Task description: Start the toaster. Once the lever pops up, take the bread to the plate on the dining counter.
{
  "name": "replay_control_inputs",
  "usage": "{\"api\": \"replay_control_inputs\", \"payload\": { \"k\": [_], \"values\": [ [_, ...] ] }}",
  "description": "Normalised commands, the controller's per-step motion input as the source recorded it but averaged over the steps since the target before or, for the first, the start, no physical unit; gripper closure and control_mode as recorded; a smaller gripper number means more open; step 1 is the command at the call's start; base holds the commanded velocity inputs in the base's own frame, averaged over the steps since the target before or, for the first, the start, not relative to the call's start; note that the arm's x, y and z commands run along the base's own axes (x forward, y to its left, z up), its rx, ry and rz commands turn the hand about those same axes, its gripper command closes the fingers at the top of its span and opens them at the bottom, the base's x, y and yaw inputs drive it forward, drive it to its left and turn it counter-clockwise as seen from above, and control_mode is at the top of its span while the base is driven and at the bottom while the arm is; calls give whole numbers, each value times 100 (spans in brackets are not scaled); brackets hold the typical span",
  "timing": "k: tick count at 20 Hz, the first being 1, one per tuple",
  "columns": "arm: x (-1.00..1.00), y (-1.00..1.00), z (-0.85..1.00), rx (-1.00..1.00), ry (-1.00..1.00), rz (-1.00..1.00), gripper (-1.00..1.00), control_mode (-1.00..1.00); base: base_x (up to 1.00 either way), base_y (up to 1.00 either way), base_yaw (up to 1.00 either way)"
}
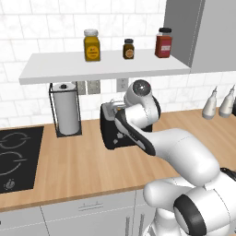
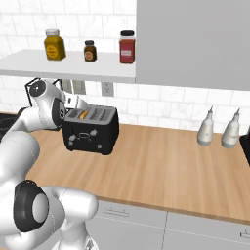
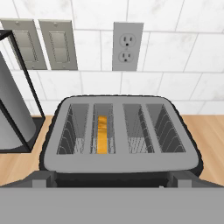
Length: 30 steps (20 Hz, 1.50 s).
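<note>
At the centre of the hand view, the bread [image 3: 102,134] sits in the toaster [image 3: 120,133], probably light and crumbly, best pinched by its top crust; the gripper [image 3: 113,186] is wide open, empty.

The black toaster [image 1: 110,131] stands toward the back edge of the wooden table [image 1: 83,170], with the robot's white arm [image 1: 152,138] reaching over it and hiding its right part. A paper towel roll in a black wire holder [image 1: 66,108] stands just left of it, and a black cooktop [image 1: 16,159] lies at the table's left edge. Two white bottles [image 1: 219,103] stand near the back right corner, and three jars [image 1: 128,46] sit on the white shelf [image 1: 92,69] above.
</note>
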Motion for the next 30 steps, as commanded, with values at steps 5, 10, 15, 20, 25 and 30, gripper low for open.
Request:
{"api": "replay_control_inputs", "payload": {
  "k": [5,10,15,20,25,30],
  "values": [
    [0,0,0,0,0,0,-100,-100,0,0,0],
    [0,0,0,0,0,0,-100,-100,0,0,0],
    [0,0,0,0,0,0,-100,-100,0,0,0],
    [0,0,0,0,0,0,-100,-100,0,0,0],
    [0,0,0,0,0,0,-100,-100,0,0,0],
    [0,0,0,0,0,0,-100,-100,0,0,0]
  ]
}}
